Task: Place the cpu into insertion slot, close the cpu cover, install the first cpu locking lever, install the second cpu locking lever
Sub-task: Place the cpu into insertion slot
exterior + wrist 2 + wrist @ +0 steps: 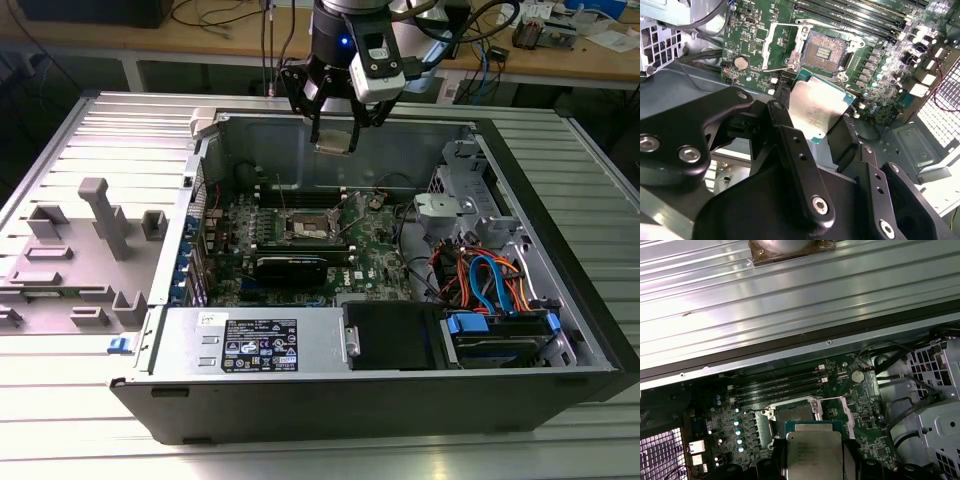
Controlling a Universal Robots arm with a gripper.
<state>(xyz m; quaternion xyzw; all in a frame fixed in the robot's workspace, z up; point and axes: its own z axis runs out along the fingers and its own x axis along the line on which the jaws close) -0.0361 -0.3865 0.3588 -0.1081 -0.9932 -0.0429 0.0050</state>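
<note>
Now the ribbed metal counter (60, 130) is carrying an open computer case (300, 400), and the green motherboard (375, 258) is lying flat inside the case. The insertion slot (825, 50) is sitting in the middle of this board, and I am placing everything by this slot.

The pincer (335, 138) is hanging high above the insertion slot, a little off towards the back wall of the case and well apart from the slot. Its fingers are closing on the cpu (816, 109), one black finger (782, 117) against each of two opposite edges, with the silver top facing the wrist cameras. The slot itself is showing its dark centre, so I am judging that nothing is seated in it yet. The cpu cover (768, 47) is standing open, just beside the insertion slot at its hinge side.

In my judgement the chip is going to handle as a light, thin and stiff piece. The metal top is probably slippery, and the contact side underneath is probably fragile. The bare edges look to me the right place to hold it, as the pincer is doing.
</note>
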